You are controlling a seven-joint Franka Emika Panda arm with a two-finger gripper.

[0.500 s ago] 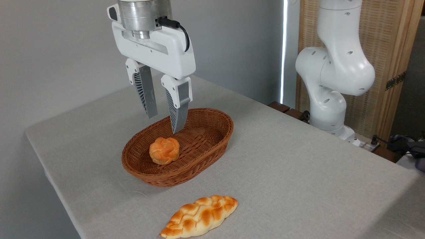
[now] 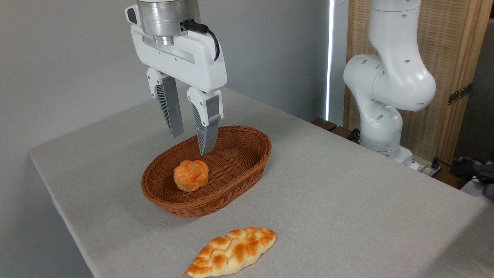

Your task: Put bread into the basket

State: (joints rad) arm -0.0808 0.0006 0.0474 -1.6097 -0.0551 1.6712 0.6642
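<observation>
No readable text, label, brand or number shows on anything here.

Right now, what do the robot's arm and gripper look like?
The arm is glossy white with rounded joints. The gripper has a white body under a silver metal cylinder, a black cable plugged in at the side, and grey ribbed jaws on white mounts.
</observation>
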